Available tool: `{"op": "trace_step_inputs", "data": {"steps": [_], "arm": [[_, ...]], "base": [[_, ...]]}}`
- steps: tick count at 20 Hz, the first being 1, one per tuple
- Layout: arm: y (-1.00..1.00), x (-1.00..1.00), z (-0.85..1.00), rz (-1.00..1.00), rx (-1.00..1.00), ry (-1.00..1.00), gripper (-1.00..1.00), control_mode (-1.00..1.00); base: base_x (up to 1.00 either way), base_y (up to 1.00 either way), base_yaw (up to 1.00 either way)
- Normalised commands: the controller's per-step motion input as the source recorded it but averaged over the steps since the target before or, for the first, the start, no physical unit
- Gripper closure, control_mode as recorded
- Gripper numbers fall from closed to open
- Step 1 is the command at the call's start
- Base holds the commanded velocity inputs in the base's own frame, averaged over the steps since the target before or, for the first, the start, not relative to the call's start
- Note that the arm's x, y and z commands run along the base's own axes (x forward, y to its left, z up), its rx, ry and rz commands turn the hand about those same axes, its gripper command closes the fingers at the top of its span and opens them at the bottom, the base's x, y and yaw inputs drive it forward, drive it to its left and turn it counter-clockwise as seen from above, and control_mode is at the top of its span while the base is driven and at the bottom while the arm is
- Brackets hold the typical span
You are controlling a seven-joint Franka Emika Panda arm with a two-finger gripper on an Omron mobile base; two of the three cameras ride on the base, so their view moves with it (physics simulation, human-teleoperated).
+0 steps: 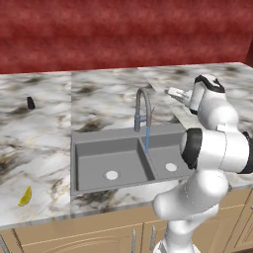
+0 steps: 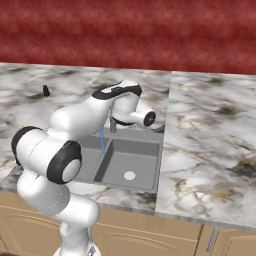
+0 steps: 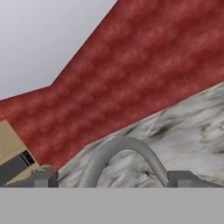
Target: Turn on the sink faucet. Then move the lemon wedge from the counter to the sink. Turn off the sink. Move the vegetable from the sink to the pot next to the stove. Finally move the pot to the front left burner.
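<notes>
The faucet [image 1: 142, 106] stands at the back edge of the sink [image 1: 99, 148], its arched spout reaching forward, and a thin blue stream of water [image 1: 147, 140] falls from it onto the divider between the two basins. Each basin has a white round drain [image 1: 112, 174].

The lemon wedge [image 1: 25, 196] lies on the desk [image 1: 39, 143], well to the left of the sink and near the front edge. A small black cone [image 1: 30, 103] sits far back on the desk, also to the left.

The end effector [image 1: 175, 92] hovers in front of and to the right of the faucet, clear of it, above the desk. In the hand view its two fingertips [image 3: 43, 178] stand wide apart at the bottom corners with nothing between them, and the faucet's grey arch curves up just ahead of them. The arm bends over the sink's right side.

A red wall [image 1: 123, 34] runs behind the desk; tan cabinets [image 1: 89, 237] sit below it.
</notes>
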Motion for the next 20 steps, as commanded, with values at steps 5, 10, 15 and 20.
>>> {"op": "trace_step_inputs", "data": {"steps": [5, 10, 15, 20], "arm": [[0.68, -0.42, 0.46, 0.02, -0.09, 0.21, -1.0, -1.0], [0.79, -0.35, 0.29, 0.06, -0.16, 0.26, -1.0, -1.0], [0.91, -0.32, 0.02, 0.06, -0.2, 0.27, -1.0, -1.0], [0.93, -0.38, -0.16, 0.03, -0.21, 0.21, -1.0, -1.0]], "base": [[0.0, 0.0, 0.0], [0.0, 0.0, 0.0], [0.0, 0.0, 0.0], [0.0, 0.0, 0.0]]}}
